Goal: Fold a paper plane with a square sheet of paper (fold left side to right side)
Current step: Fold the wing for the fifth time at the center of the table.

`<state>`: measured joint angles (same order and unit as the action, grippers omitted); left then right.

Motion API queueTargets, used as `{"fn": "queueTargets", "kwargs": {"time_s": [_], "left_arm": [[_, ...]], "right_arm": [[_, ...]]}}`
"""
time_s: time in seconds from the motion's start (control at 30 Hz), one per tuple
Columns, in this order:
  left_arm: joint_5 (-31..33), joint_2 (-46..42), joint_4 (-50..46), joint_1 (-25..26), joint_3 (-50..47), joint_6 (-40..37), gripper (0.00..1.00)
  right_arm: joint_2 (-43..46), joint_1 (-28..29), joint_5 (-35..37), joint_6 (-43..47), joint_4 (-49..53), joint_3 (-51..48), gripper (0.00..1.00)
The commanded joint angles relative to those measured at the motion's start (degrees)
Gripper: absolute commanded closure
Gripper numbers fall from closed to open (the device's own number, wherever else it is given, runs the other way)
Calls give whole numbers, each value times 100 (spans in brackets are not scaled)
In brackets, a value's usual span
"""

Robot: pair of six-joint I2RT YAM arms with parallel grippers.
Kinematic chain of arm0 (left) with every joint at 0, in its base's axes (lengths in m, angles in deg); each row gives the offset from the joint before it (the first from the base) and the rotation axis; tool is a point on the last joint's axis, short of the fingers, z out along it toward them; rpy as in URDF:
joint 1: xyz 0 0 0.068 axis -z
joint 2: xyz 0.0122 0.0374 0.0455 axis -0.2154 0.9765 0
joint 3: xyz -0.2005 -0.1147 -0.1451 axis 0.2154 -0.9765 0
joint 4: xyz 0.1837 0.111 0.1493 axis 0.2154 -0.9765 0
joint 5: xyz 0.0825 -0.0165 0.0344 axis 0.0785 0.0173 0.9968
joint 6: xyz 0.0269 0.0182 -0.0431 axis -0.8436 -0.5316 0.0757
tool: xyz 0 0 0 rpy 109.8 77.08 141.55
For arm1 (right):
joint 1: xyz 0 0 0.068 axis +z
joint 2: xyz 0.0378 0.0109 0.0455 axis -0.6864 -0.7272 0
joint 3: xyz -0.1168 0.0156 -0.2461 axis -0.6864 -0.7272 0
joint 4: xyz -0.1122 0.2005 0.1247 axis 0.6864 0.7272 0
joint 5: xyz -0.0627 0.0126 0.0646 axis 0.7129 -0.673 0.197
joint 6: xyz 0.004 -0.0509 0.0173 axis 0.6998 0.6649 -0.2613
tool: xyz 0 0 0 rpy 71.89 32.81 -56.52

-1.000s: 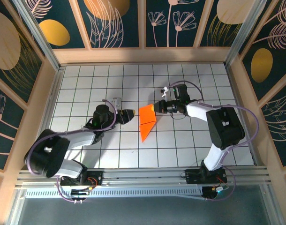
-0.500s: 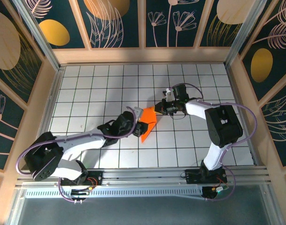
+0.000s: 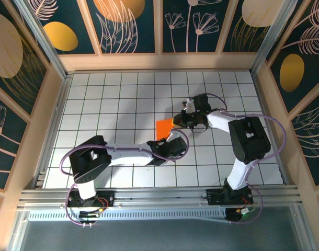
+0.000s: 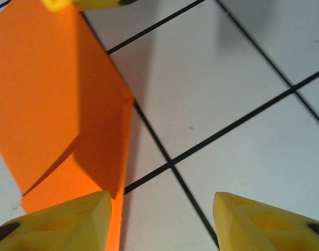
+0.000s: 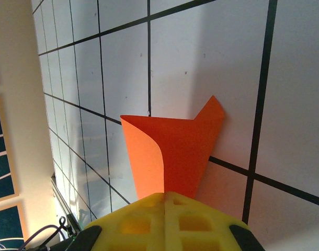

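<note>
Two claws of mine were at the orange paper (image 3: 163, 127) from above: left claw (image 3: 164, 141) at its near edge, right claw (image 3: 174, 123) at its right corner. Left wrist: my fingers (image 4: 65, 219) stood apart, empty. Right wrist: I clenched the paper's folded end.

The square sheet of paper (image 5: 175, 151) is thin and bright orange, folded into a small layered wedge with sharp creases rather than lying as an open square. A corner of its wide end is pinched between the closed tips of the right gripper (image 5: 166, 198). From there it stretches away from the gripper and lies low, its upper flap lifted and curling over along one side and a pointed corner jutting out at the far end on the other. Seen from above, it sits just left of the right gripper, touching it, with its near part hidden.
</note>
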<state>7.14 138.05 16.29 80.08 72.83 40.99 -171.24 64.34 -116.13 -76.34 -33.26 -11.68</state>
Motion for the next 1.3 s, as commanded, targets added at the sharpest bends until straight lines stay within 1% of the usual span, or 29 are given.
{"fn": "queueTargets", "kwargs": {"time_s": [0.0, 0.2, 0.33, 0.43, 0.57, 0.67, 0.9, 1.03, 1.17, 1.2, 1.27], "left_arm": [[635, 135, -583, 20, 238, 328, 46], [695, 317, -628, 16, 258, 330, 46], [846, 429, -703, 17, 292, 356, 48], [889, 543, -770, 17, 374, 347, 54], [989, 647, -857, 21, 443, 389, 65], [1055, 634, -836, 21, 412, 404, 71], [1041, 652, -759, 19, 390, 382, 83], [1033, 660, -734, 11, 373, 390, 88], [1040, 498, -672, -68, 215, 495, 94], [975, 401, -582, -113, 120, 496, 97], [713, 204, -318, -230, -79, 422, 100]], "right_arm": [[-83, -27, 9, -17, 60, 150, 100], [-141, -27, -42, -26, 22, 161, 100], [-125, -30, -43, -16, 31, 157, 100], [-130, -30, -43, -17, 28, 151, 100], [-139, -26, -17, -24, 31, 152, 100], [-145, -32, 1, -26, 35, 156, 100], [-173, -30, 76, -43, 43, 167, 100], [-152, -41, 148, -43, 56, 167, 100], [-26, -94, 295, -61, 42, 124, 100], [19, -133, 336, -48, 48, 106, 99], [126, -219, 457, -8, 62, 67, 93]]}}
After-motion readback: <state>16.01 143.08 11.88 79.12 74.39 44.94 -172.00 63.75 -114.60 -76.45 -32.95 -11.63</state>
